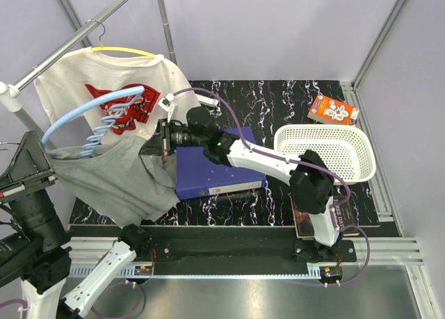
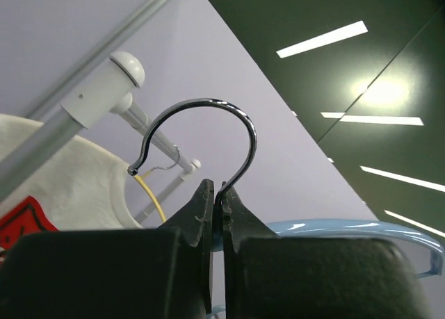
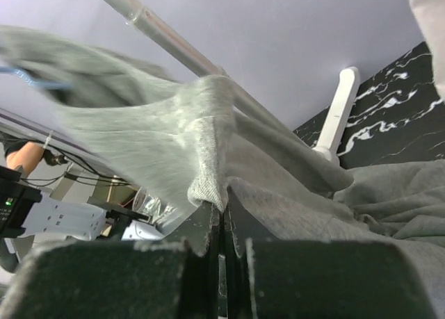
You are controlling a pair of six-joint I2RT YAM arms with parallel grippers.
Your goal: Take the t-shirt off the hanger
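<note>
Pale lilac walls [image 1: 278, 27] enclose a black marble-patterned table [image 1: 278, 103], while strip lights [image 2: 322, 39] glow on the dark ceiling [image 2: 313, 6] overhead.

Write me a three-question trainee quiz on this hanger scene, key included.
1. True or false: the right gripper is shut on the grey t-shirt.
2. Fill in: the white t-shirt hangs on a ___ hanger.
3. What does the left gripper pinch? A) the grey t-shirt B) the metal hook C) the white t-shirt

Key: 1 true; 2 yellow; 3 B.
</note>
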